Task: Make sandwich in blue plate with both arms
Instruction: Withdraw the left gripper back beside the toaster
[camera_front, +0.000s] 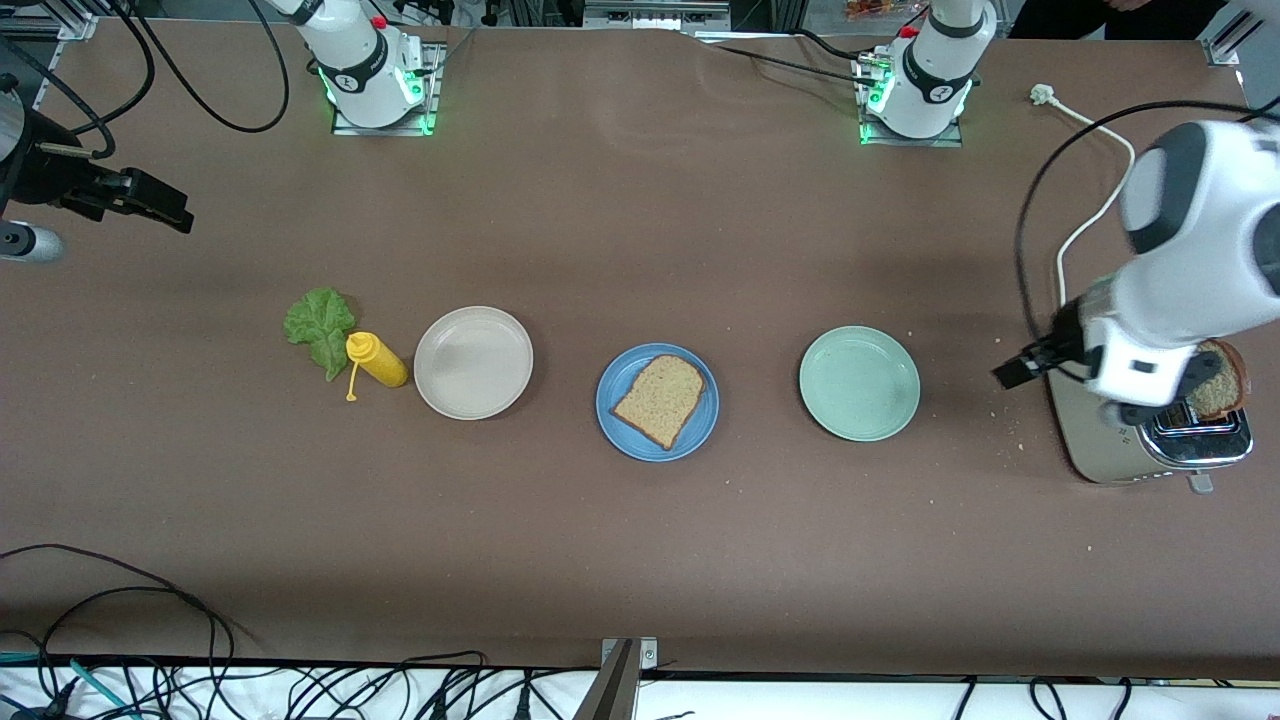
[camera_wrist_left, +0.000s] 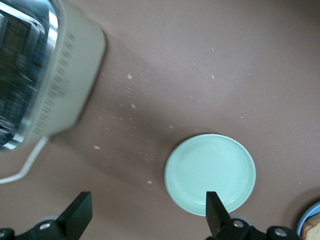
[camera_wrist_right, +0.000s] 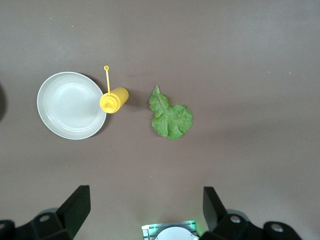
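The blue plate (camera_front: 625, 430) lies mid-table with one brown bread slice (camera_front: 660, 400) flat on it. A second bread slice (camera_front: 1218, 380) stands in the toaster (camera_front: 1120, 455) at the left arm's end. The green lettuce leaf (camera_front: 320, 325) lies on the table at the right arm's end; it also shows in the right wrist view (camera_wrist_right: 171, 116). My left gripper (camera_front: 1070, 388) hangs open and empty beside the toaster, between it and the mint plate; its wrist view (camera_wrist_left: 148, 200) shows table and the edge of the mint plate between the fingers. My right gripper (camera_front: 160, 205) is open and empty, high over the right arm's end (camera_wrist_right: 145, 195).
A yellow squeeze bottle (camera_front: 378, 362) lies between the lettuce and a beige-white plate (camera_front: 473, 362). A pale mint-green plate (camera_front: 859, 383) lies between the blue plate and the toaster, with crumbs near the toaster. A white cord (camera_front: 1085, 215) runs from the toaster.
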